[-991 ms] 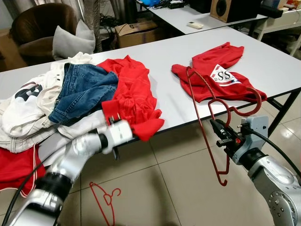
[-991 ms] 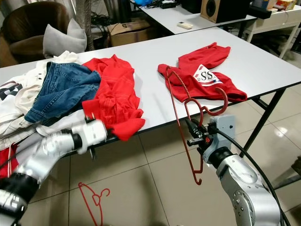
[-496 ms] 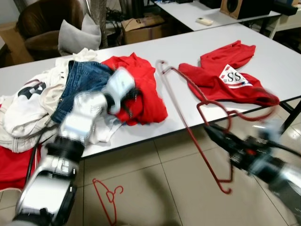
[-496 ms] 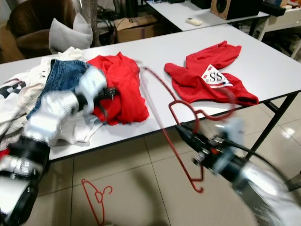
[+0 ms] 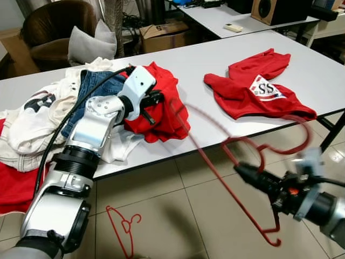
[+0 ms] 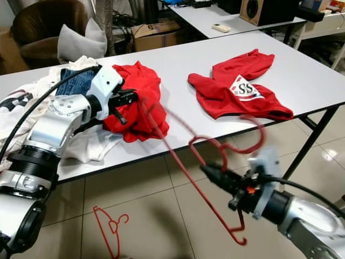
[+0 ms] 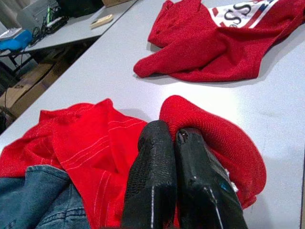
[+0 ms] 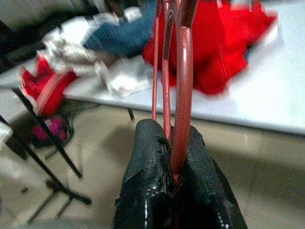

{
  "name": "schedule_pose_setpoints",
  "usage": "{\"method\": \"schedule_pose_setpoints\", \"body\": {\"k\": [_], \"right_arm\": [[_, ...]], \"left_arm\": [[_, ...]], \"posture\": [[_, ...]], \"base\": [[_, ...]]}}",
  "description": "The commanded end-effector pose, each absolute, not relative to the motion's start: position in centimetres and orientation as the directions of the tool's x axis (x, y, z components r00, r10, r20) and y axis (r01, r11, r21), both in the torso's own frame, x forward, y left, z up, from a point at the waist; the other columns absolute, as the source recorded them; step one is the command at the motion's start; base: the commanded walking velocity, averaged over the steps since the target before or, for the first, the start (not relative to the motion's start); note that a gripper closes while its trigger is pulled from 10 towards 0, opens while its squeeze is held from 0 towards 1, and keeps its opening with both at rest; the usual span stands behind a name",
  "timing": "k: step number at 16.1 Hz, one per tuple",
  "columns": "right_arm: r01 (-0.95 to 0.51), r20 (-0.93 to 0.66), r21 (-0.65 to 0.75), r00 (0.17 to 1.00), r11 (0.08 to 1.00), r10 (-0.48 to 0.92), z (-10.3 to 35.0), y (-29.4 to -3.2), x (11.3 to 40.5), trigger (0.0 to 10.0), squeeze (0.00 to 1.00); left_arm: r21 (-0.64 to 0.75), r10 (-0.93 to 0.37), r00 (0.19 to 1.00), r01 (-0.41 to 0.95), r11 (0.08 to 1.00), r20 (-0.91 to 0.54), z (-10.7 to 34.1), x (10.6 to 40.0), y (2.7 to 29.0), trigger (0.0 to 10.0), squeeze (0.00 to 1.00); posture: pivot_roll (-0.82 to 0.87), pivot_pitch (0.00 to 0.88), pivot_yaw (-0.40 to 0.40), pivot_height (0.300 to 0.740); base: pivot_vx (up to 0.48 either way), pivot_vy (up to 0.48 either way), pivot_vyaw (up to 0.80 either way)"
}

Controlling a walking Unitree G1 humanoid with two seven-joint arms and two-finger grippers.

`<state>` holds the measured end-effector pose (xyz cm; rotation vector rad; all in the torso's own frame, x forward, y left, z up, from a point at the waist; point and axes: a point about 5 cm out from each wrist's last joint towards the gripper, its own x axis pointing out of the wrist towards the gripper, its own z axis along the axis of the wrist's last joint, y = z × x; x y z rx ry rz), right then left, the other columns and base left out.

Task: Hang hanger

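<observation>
Red hanger [image 6: 215,156], off the table's [image 5: 215,65] front edge, clamped in closed right gripper [image 6: 215,175], long axis slanting toward red shirt [image 5: 161,108] pinched by closed left gripper [image 5: 156,100], the nearer arm.

end effector [image 7: 174,143] pinching red shirt [image 7: 95,143]

You can read "SS" in black letters on the white patch [image 5: 266,88] of the flat red shirt [image 5: 253,91].
</observation>
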<state>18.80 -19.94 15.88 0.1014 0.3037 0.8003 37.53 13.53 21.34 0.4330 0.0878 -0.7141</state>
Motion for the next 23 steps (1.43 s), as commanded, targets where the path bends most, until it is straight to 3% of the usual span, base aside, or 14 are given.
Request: {"method": "schedule_pose_setpoints", "body": {"k": [1,6,8,17,19,23], "right_arm": [[-0.669,-0.285,0.186,0.664,0.72,0.691,15.0,-19.8,19.7,10.0,0.0],[-0.675,-0.3,0.189,0.652,0.713,0.697,14.1,-18.2,22.1,10.0,0.0],[-0.722,-0.295,0.197,0.601,0.663,0.743,14.0,-17.2,22.8,10.0,0.0],[-0.785,-0.34,0.234,0.486,0.573,0.805,13.9,-16.9,21.4,10.0,0.0],[-0.789,-0.339,0.232,0.483,0.569,0.807,14.0,-16.8,21.5,10.0,0.0],[-0.716,-0.351,0.189,0.59,0.672,0.727,13.7,-17.4,23.4,10.0,0.0]], "left_arm": [[0.393,-0.624,0.753,0.648,0.652,-0.206,23.1,37.5,13.5,0.0,0.0],[0.405,-0.642,0.734,0.668,0.624,-0.221,23.2,37.1,13.0,0.0,0.0],[0.415,-0.633,0.74,0.662,0.624,-0.228,23.1,37.0,13.0,0.0,0.0],[0.442,-0.532,0.826,0.554,0.706,-0.187,23.0,37.5,14.2,0.0,0.0],[0.432,-0.535,0.824,0.558,0.708,-0.186,22.8,37.4,14.0,0.0,0.0],[0.42,-0.573,0.796,0.596,0.685,-0.196,22.6,36.6,13.5,0.0,0.0]], "posture": [[-0.19,0.0,0.1,0.74],[-0.18,0.0,0.093,0.74],[-0.17,0.0,0.085,0.74],[-0.17,0.0,0.058,0.74],[-0.17,0.0,0.058,0.74],[-0.17,0.0,0.039,0.74]], "base": [[0.0,0.0,0.0],[0.0,0.0,0.0],[0.0,0.0,0.0],[0.0,0.0,0.0],[0.0,0.0,0.0],[0.0,0.0,0.0]]}}
